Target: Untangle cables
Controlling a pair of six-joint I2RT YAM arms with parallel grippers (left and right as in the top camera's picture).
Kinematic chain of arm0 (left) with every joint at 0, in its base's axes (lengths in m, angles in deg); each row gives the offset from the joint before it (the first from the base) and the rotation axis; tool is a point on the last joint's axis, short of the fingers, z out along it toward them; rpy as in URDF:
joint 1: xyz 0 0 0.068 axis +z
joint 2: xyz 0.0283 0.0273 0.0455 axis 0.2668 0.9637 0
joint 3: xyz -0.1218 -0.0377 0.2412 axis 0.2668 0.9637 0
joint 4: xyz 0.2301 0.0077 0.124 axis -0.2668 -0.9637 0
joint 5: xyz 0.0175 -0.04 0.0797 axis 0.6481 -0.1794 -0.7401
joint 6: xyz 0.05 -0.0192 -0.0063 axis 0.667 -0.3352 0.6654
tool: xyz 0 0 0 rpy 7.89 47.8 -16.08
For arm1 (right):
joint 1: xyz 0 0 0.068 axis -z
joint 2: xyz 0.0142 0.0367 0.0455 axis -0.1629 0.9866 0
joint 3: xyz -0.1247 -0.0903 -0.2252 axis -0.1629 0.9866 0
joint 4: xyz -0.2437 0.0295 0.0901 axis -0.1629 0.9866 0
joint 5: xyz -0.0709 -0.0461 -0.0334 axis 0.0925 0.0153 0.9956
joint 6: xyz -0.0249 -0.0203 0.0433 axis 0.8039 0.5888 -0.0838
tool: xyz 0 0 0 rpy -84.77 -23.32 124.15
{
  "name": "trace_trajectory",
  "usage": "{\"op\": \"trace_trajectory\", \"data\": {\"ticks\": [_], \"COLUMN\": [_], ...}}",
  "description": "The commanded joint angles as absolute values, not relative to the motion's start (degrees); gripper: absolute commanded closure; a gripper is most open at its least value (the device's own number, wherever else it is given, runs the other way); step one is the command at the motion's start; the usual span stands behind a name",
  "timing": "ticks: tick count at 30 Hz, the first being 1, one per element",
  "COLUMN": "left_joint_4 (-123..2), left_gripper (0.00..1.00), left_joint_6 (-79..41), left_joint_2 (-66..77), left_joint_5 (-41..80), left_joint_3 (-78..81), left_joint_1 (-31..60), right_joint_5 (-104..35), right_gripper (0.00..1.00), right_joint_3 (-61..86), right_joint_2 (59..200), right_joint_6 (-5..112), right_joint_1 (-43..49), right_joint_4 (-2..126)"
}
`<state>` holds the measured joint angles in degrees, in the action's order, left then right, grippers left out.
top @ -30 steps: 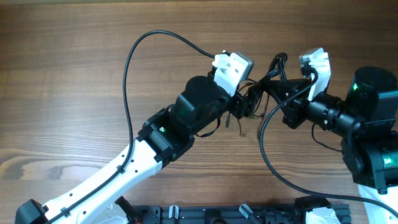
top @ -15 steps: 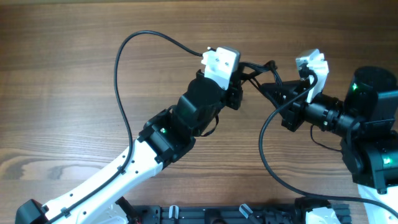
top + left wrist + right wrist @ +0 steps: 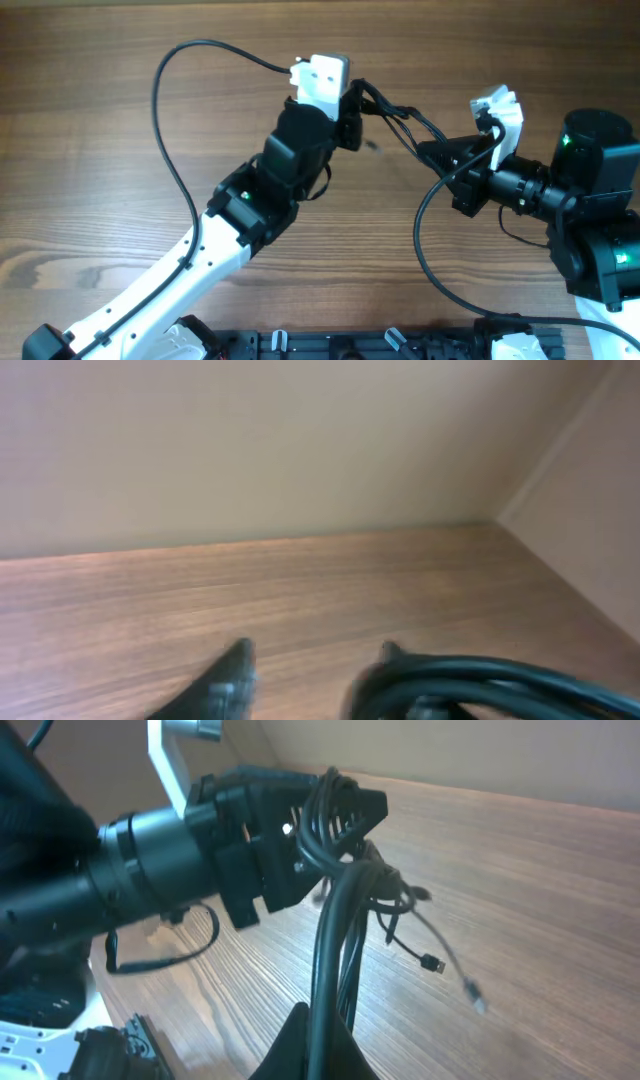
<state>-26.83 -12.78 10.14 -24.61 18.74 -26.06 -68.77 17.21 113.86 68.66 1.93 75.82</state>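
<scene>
Counting gives two arms and one bundle of cables (image 3: 395, 113), its cords too tangled to number; two plug ends (image 3: 432, 963) hang below it. The right gripper (image 3: 432, 155) is clamped on the bundle, which stretches above the table (image 3: 80, 60) to the left gripper (image 3: 356, 105); whether those jaws pinch it I cannot tell. Bare wood lies all round. Since a second ago the left gripper has drawn away leftward, pulling the bundle longer.
</scene>
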Motion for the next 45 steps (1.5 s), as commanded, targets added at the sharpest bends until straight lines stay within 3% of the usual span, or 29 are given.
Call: {"op": "trace_trajectory", "data": {"ticks": [1, 6, 12, 18, 21, 24, 29, 33, 35, 39, 45], "left_joint_4": [-26.55, -26.65, -26.96, -27.92, -27.94, -27.92, -27.92, -27.9, -27.94, -27.97, -28.82], "left_gripper": [0.34, 0.21, 0.21, 0.47, 0.5, 0.27, 0.17, 0.32, 0.49, 0.96, 0.96], "left_joint_6": [-13.33, -8.63, 0.94, 4.7, 4.68, 4.7, 4.7, 4.72, 4.7, 4.68, 2.04], "left_joint_2": [9.4, 9.4, 9.4, 9.4, 9.4, 9.42, 9.42, 9.42, 9.42, 9.42, 9.42], "left_joint_5": [-28.52, -17.7, -0.35, 5.18, 6.36, 10.86, 15.89, 15.87, 15.87, 15.43, 6.4], "left_joint_3": [18.08, 18.08, 18.08, 18.08, 18.08, 18.08, 18.08, 18.08, 18.08, 18.08, 18.08], "left_joint_1": [-23.55, -23.79, -23.77, -23.77, -23.79, -23.79, -23.79, -23.77, -23.77, -23.77, -23.77], "right_joint_5": [-70.54, -70.52, -70.47, -70.12, -70.17, -70.78, -74.12, -74.91, -74.89, -74.89, -74.65], "right_gripper": [0.96, 0.96, 0.96, 0.96, 0.96, 0.96, 0.96, 0.96, 0.96, 0.96, 0.96], "right_joint_3": [17.12, 17.12, 17.12, 17.12, 17.12, 17.12, 17.12, 17.12, 17.12, 17.12, 17.12], "right_joint_2": [113.46, 113.46, 113.46, 113.46, 113.46, 113.46, 113.46, 113.46, 113.46, 113.46, 113.46], "right_joint_6": [70.52, 70.49, 70.56, 70.95, 70.91, 70.52, 70.49, 70.47, 70.47, 70.49, 70.56], "right_joint_1": [1.73, 1.73, 1.73, 1.73, 1.73, 1.73, 1.73, 1.73, 1.73, 1.73, 1.73], "right_joint_4": [76.3, 76.2, 75.98, 75.76, 75.61, 75.21, 74.82, 74.88, 74.84, 74.86, 75.26]}}
